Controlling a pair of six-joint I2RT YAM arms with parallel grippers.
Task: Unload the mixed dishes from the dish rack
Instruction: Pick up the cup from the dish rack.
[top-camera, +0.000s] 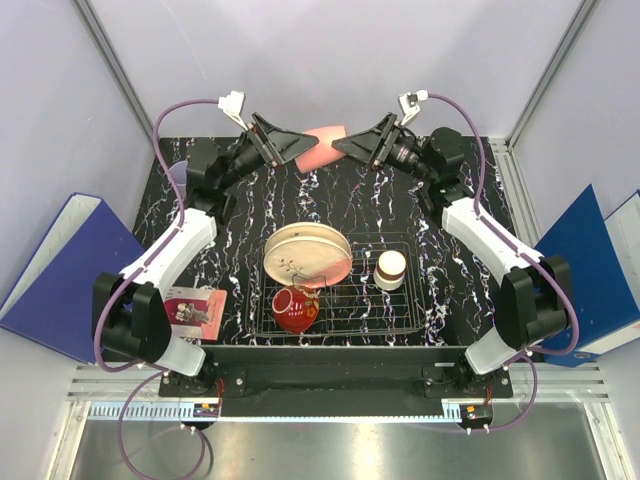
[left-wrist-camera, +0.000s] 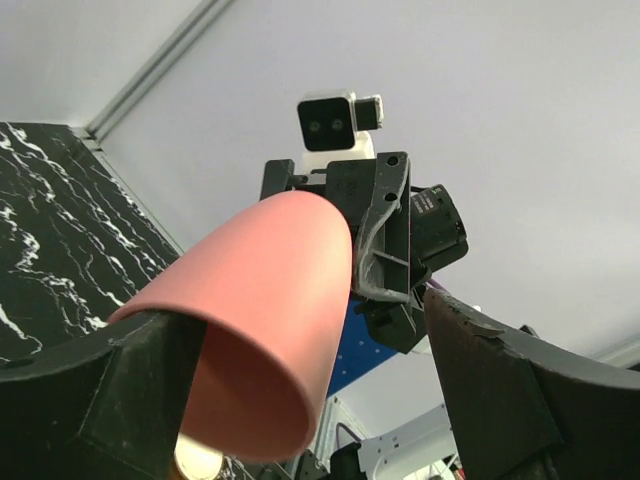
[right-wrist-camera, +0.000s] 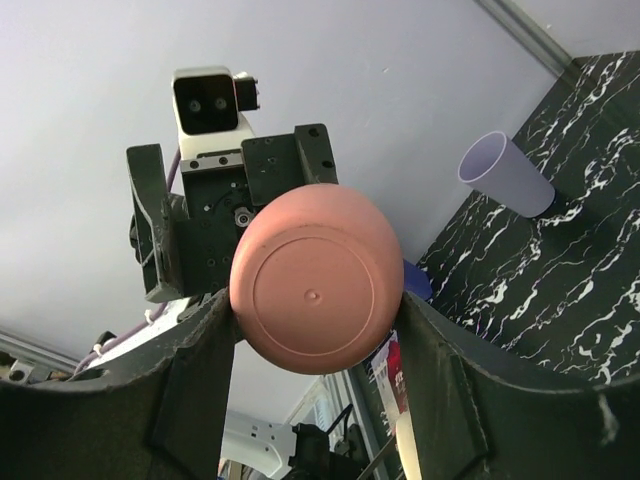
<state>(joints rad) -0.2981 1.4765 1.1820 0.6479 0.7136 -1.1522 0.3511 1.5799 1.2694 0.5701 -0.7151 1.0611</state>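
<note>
**Pink tumbler hanging between both grippers**

The pink tumbler (top-camera: 322, 148) is hanging sideways above the table's (top-camera: 470, 330) far edge. The right gripper (right-wrist-camera: 315, 300) is clamping its base. The left gripper (left-wrist-camera: 305, 310) is standing apart around its rim, one finger (left-wrist-camera: 120, 390) touching.

A cream plate (top-camera: 305, 252), red bowl-cup (top-camera: 295, 308) and brown-cream cup (top-camera: 390, 268) are sitting in the dish rack (top-camera: 400, 310). The lilac tumbler (right-wrist-camera: 505, 172) is standing well apart.

left end effector (left-wrist-camera: 300, 400): spread wide | right end effector (right-wrist-camera: 315, 330): clamped tight
</note>
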